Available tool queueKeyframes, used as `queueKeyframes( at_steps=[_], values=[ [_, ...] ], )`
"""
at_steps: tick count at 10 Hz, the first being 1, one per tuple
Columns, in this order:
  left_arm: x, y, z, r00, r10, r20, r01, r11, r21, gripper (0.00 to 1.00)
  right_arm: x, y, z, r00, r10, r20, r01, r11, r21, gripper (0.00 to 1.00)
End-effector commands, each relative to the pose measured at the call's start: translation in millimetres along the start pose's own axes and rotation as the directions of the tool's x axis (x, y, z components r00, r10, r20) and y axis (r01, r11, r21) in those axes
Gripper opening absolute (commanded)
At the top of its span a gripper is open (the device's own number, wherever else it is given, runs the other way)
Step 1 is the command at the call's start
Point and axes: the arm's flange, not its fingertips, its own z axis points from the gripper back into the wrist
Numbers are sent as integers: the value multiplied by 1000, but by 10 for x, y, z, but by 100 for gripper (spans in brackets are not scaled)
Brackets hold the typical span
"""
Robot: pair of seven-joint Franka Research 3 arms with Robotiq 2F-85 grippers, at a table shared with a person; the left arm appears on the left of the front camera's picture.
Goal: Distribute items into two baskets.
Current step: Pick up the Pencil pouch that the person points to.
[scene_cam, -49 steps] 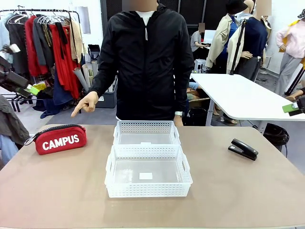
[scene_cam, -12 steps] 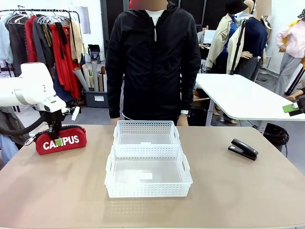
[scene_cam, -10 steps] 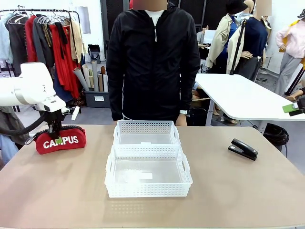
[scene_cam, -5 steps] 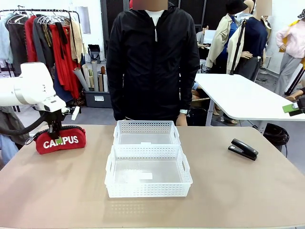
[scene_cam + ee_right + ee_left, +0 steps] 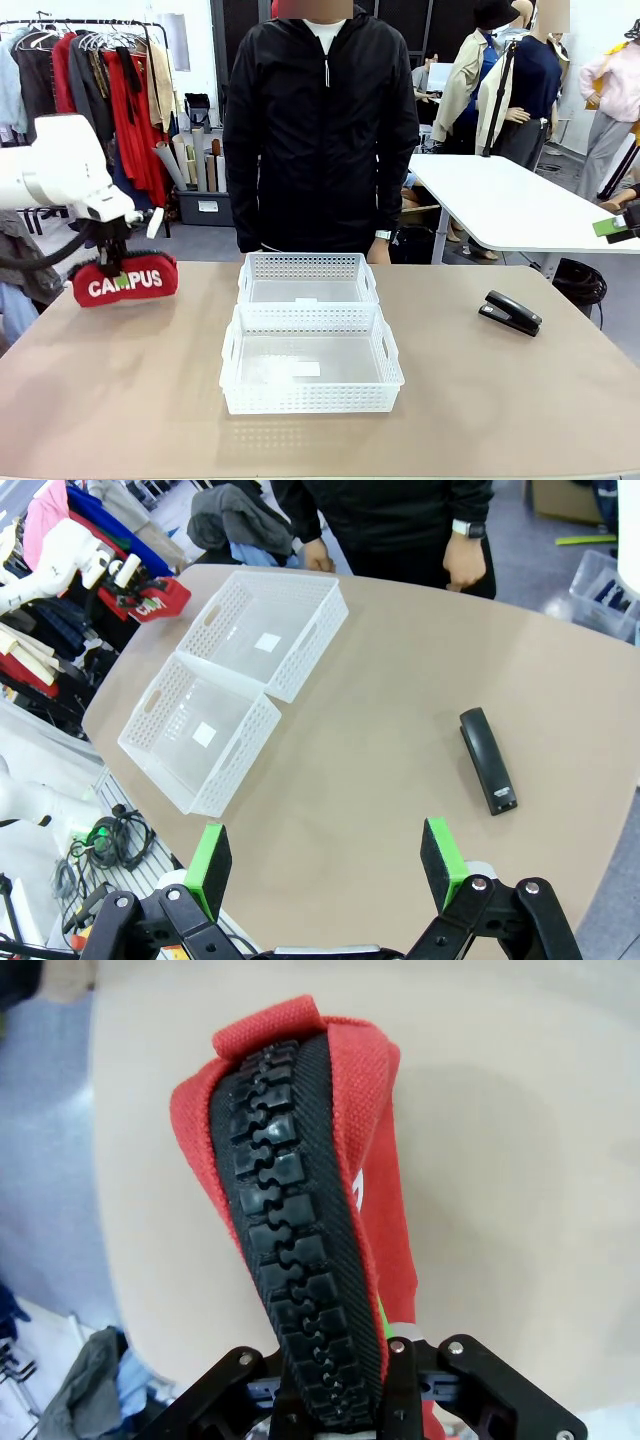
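Item one: left claw (image 5: 118, 263) (image 5: 335, 1400), pressed together on the black zip ridge of the red CAMPUS pouch (image 5: 125, 281) (image 5: 290, 1190) (image 5: 160, 600); the pouch hung tilted beneath the claw, apparently just clear of the table (image 5: 500, 400). Item two: right claw (image 5: 325, 860), green pads spread wide, holding nothing, high above the table. Item three: black stapler (image 5: 510, 312) (image 5: 487, 760), lying flat on the table ahead of and below the right claw. Items four and five: near basket (image 5: 310, 395) (image 5: 245, 755) and far basket (image 5: 305, 262) (image 5: 320, 640), white, touching end to end, between the claws and well apart from both, nothing inside either.
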Motion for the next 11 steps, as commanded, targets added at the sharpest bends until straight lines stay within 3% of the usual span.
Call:
queueKeyframes(
  at_steps=[1,4,6,9,11],
  values=[
    [-13,-21,586,1000,0,-4,1,1000,30,0,11,-4,-3,1000,9,15,-10,1000,10,100],
    [30,-232,1382,1000,18,-19,-17,999,42,0,11,-4,-3,1000,9,15,-10,1000,10,100],
    [98,-527,1760,997,21,-79,-16,998,55,0,11,-4,-3,1000,9,15,-10,1000,10,100],
    [223,-887,1892,996,17,-92,-10,997,75,0,11,-4,-3,1000,9,15,-10,1000,10,100],
    [239,-778,2003,998,-1,-68,6,998,64,0,11,-4,-3,1000,9,15,-10,1000,10,100]
  ],
)
